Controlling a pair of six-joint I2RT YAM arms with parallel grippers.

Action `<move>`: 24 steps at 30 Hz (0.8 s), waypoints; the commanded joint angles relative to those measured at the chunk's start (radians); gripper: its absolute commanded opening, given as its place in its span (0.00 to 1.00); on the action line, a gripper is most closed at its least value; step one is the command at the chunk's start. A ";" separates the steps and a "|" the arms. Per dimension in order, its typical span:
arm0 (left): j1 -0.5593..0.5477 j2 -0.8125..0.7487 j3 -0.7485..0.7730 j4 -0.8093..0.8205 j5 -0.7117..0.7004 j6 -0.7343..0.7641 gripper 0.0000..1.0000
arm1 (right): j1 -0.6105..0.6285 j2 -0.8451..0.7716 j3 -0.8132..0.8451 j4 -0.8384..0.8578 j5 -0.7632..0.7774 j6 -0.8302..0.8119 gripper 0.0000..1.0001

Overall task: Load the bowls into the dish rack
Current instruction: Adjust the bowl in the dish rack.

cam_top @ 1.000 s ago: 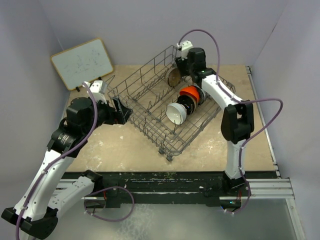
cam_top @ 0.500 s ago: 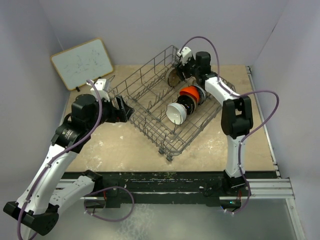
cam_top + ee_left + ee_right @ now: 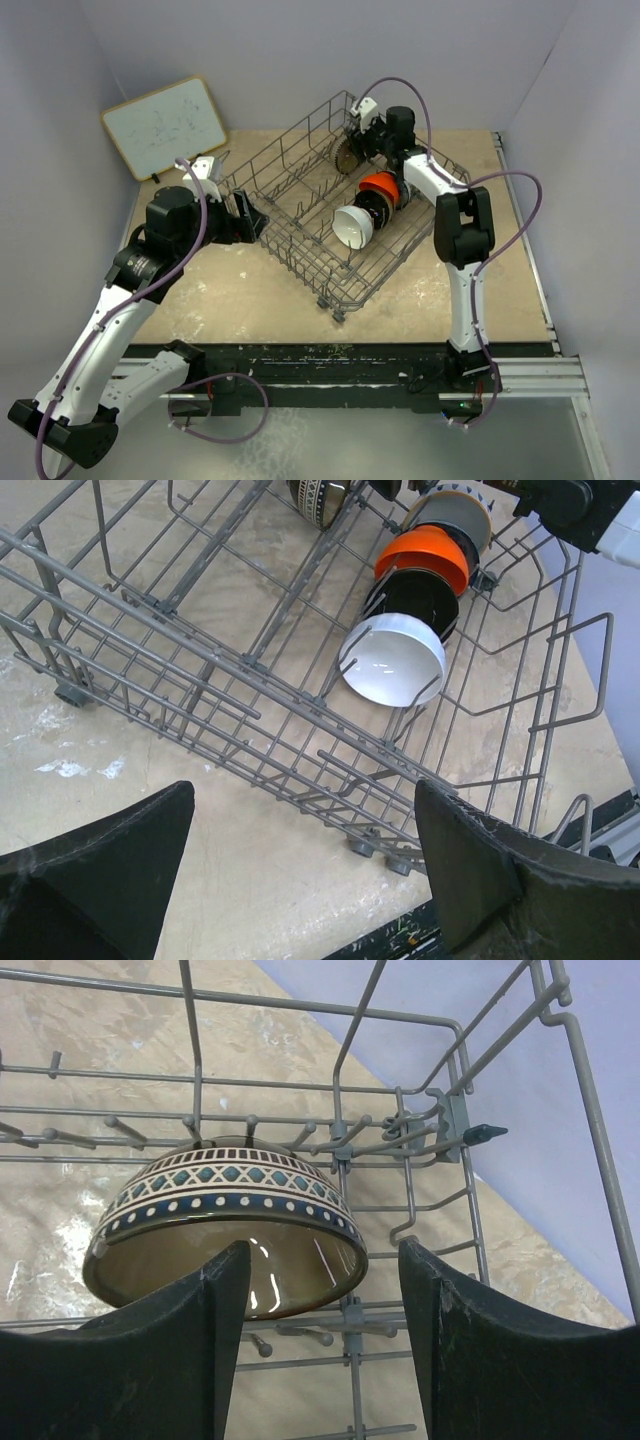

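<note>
top: left gripper [image 3: 245, 215] wide open, holds nothing, just outside dish rack [image 3: 285, 138]; white board [image 3: 165, 125] scribbles too small to read | left wrist: white bowl [image 3: 392, 660], black bowl [image 3: 425, 595], orange bowl [image 3: 425, 548] ahead in rack | right wrist: right gripper [image 3: 322, 1250] open, patterned bowl [image 3: 230, 1195] just ahead in rack

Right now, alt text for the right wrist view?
A blue-and-white patterned bowl leans on the tines near a corner of the grey wire dish rack, glossy inside facing the camera. The right gripper hangs before it, jaws open, one overlapping the rim.
</note>
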 commanded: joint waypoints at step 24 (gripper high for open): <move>0.003 -0.014 -0.028 0.075 -0.011 0.009 0.94 | 0.066 -0.044 -0.044 0.251 0.218 0.001 0.00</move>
